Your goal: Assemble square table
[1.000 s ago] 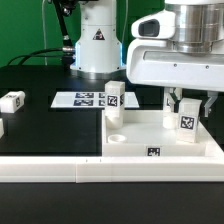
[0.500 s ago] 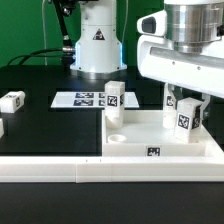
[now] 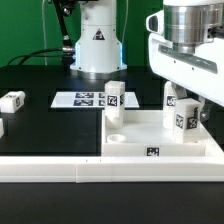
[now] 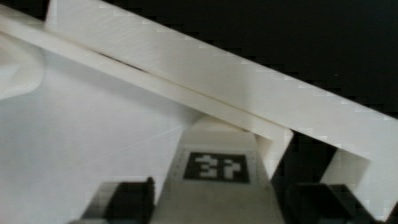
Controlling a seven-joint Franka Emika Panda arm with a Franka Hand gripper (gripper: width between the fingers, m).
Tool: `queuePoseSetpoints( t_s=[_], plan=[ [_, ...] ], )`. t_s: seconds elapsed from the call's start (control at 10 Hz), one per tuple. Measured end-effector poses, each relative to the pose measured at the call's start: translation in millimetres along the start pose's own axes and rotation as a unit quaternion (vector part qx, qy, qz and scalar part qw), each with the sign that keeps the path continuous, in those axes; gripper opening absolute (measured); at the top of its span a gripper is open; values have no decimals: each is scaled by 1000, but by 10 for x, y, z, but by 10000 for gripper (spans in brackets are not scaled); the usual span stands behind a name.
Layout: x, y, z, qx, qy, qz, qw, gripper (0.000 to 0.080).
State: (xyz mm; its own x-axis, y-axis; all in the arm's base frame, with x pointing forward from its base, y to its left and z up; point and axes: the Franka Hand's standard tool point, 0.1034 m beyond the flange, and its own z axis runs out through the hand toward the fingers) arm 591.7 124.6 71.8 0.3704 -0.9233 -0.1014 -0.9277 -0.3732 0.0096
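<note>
The square table's white slab point(image 3: 140, 130) lies flat at the exterior view's right, sockets up, with a tag on its near side. One white tagged leg point(image 3: 113, 96) stands upright at its far left corner. A second leg point(image 3: 183, 116) stands upright at the far right corner. My gripper point(image 3: 187, 104) hangs over this second leg, its fingers on either side. In the wrist view the leg point(image 4: 222, 165) sits between my gripper's point(image 4: 226, 200) dark fingers with thin gaps on both sides, above the slab point(image 4: 89, 130). The gripper is open.
A loose leg point(image 3: 12, 100) lies on the black table at the exterior view's left, with another part point(image 3: 2, 128) at the edge. The marker board point(image 3: 80, 99) lies behind the slab. The white border rail point(image 3: 60, 170) runs along the front. The robot base point(image 3: 97, 45) stands behind.
My gripper has turned in place, uncovering more of the right leg. The leg and slab have stayed in place.
</note>
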Motion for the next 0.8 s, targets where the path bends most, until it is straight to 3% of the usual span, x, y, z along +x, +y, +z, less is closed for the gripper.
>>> queuePoseSetpoints(
  t_s=[0.1,0.2,0.5,0.8],
  plan=[
    [0,1,2,0,0,-15,1000,500],
    [-4,1,5,0,0,-42,999,617],
    [-25,-11,-1,-3,4,-221,975,648],
    [-11,-4,5,-4,4,-308,952,649]
  ],
)
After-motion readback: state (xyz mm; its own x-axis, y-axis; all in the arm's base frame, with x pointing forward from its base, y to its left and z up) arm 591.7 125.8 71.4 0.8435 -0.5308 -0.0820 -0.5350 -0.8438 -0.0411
